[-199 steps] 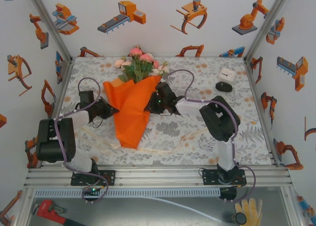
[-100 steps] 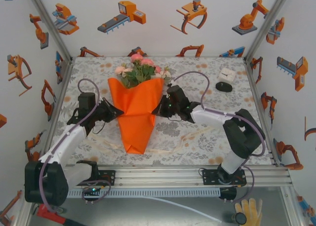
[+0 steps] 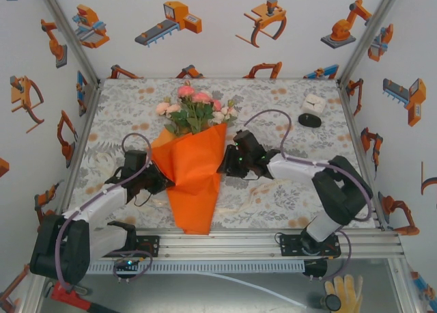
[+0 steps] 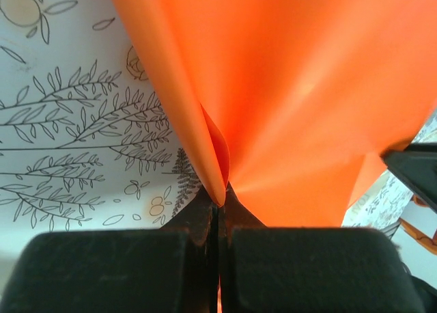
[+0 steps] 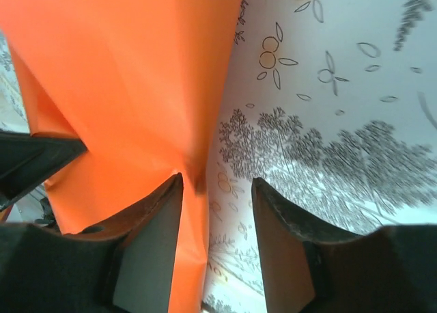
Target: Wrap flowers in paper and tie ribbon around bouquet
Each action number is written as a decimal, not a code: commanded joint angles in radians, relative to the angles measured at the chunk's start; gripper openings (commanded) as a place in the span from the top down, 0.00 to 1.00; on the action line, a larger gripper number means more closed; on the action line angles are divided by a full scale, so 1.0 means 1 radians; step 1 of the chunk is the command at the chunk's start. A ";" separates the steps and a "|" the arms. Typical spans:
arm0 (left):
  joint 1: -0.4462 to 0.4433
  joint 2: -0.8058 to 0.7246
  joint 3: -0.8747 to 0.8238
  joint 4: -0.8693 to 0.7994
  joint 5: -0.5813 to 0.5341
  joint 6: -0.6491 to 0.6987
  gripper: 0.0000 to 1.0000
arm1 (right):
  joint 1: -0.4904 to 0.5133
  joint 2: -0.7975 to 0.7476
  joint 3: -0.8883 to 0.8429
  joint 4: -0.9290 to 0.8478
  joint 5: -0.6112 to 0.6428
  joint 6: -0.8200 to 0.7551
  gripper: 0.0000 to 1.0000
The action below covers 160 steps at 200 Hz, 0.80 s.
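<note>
Two end effectors at work: left end effector [image 4: 218, 214] pinched shut on the paper [image 3: 194, 176] at its left fold, right end effector [image 5: 217, 190] open beside its right edge. Wrapping step, I'd judge; next, regrip and close the overlap. Up top, flowers [image 3: 194, 108] face the counter's [image 3: 287, 101] far edge, tip by the near edge, room either side.

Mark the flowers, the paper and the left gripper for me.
flowers [image 3: 194, 110], top view, middle of bunch.
paper [image 3: 193, 183], top view, middle of cone.
left gripper [image 4: 220, 212], left wrist view, tips shut on paper fold.
</note>
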 commanded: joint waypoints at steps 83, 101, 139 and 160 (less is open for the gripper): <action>-0.003 0.020 0.005 0.094 -0.033 -0.006 1.00 | -0.273 -0.347 -0.237 -0.459 0.263 0.087 0.48; -0.002 0.036 -0.008 0.131 -0.033 -0.020 1.00 | -0.272 -0.306 -0.277 -0.360 0.196 0.101 0.52; -0.003 0.118 -0.006 0.203 -0.018 -0.031 1.00 | -0.276 -0.242 -0.243 -0.217 0.187 0.107 0.98; -0.003 0.159 0.021 0.225 -0.015 -0.025 1.00 | -0.296 -0.185 -0.140 -0.193 0.178 0.116 1.00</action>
